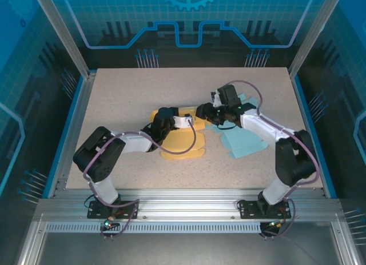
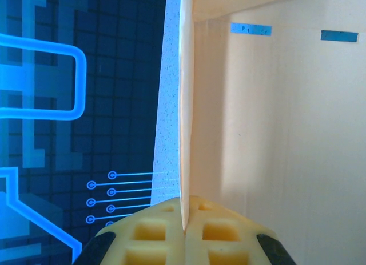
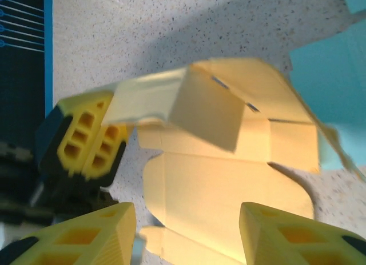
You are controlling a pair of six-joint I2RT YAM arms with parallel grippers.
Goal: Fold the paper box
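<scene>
At table (image 1: 114, 93) centre, left gripper (image 2: 184, 222) pinches one box (image 1: 183, 145) flap upright, right gripper (image 3: 189, 231) hovers open above it; most folds not yet done.

From above, the left arm (image 1: 134, 142) covers part of the yellow box (image 1: 180, 149), and the right arm (image 1: 260, 125) hides part of the teal sheet (image 1: 246, 144). In the right wrist view the box's raised flap is blurred, and the right fingers (image 3: 86, 239) run off the bottom edge.

Bright even light, one view blurred.
We see soft shadows on the speckled beige tabletop (image 1: 126, 93); the yellow paper box sheet (image 3: 229, 185) looks smeared in the right wrist view.
</scene>
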